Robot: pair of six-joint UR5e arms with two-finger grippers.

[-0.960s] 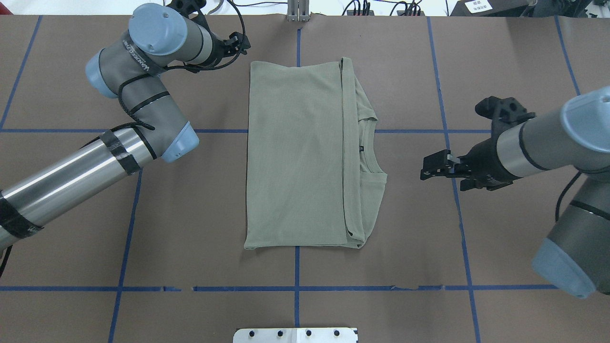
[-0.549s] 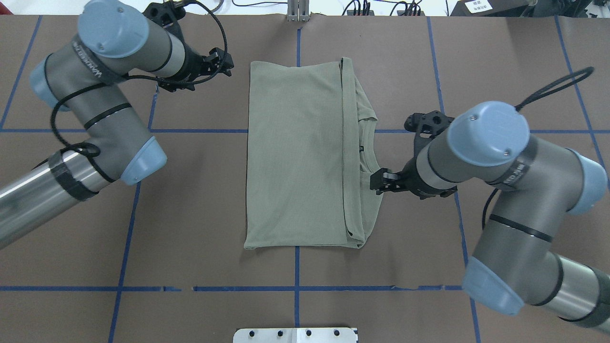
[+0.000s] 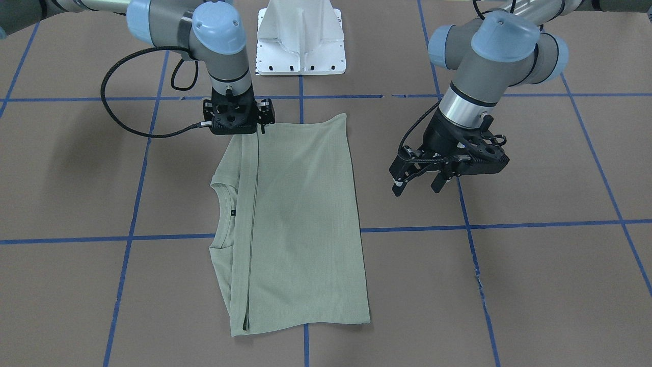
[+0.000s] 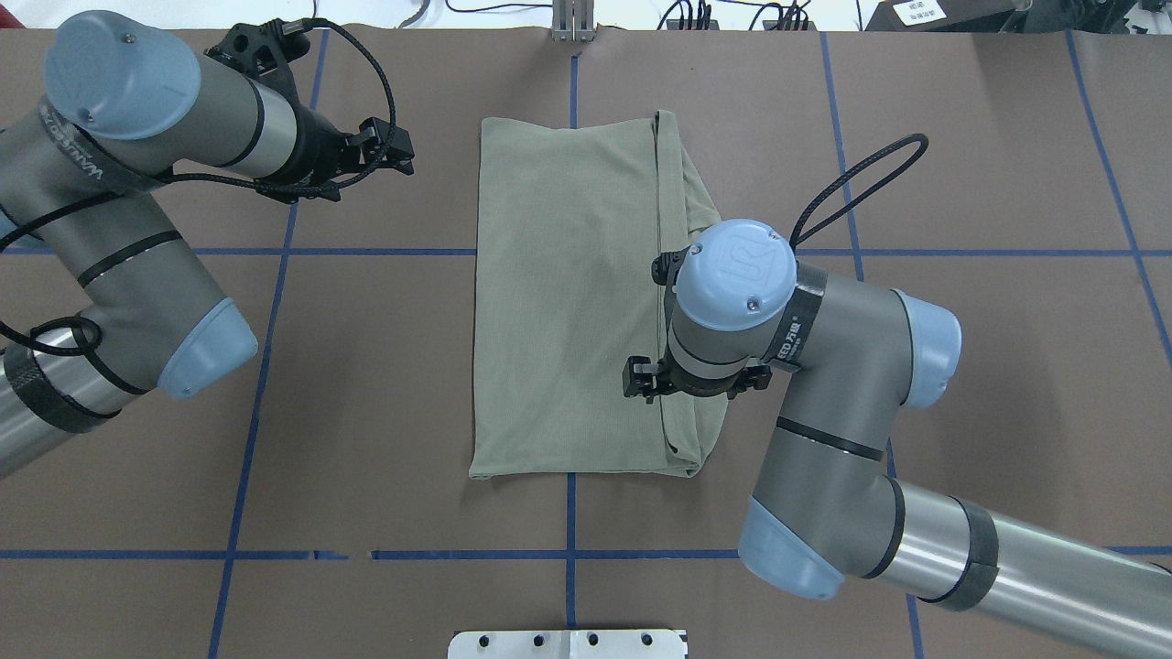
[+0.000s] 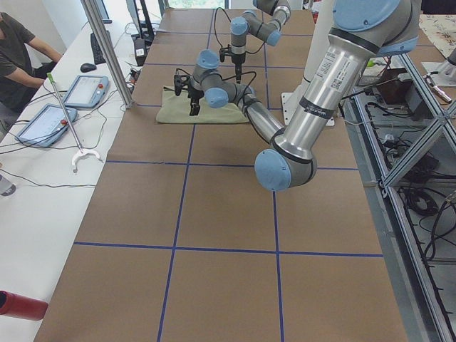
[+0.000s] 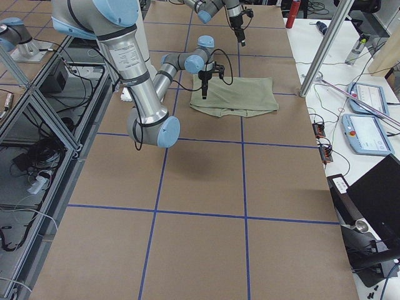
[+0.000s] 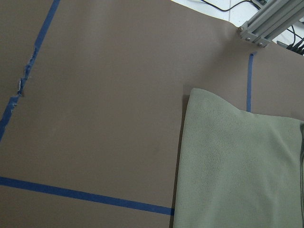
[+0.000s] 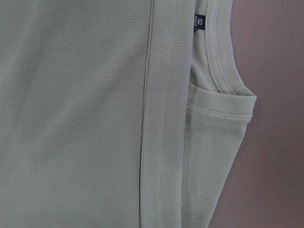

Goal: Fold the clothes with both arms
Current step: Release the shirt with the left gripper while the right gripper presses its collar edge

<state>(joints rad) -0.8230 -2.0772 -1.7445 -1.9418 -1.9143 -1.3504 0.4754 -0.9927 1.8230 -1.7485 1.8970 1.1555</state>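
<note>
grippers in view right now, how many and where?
2. The left gripper hangs over the table, off the shirt's left side toward the far end. The right gripper points down over the shirt's robot-side edge, near the fold line; contact unclear.

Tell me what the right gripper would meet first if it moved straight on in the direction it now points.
Most likely the shirt. The right gripper points straight down over the folded side near the neckline; its wrist view shows mostly fabric. Its height above the cloth is unclear.
</note>
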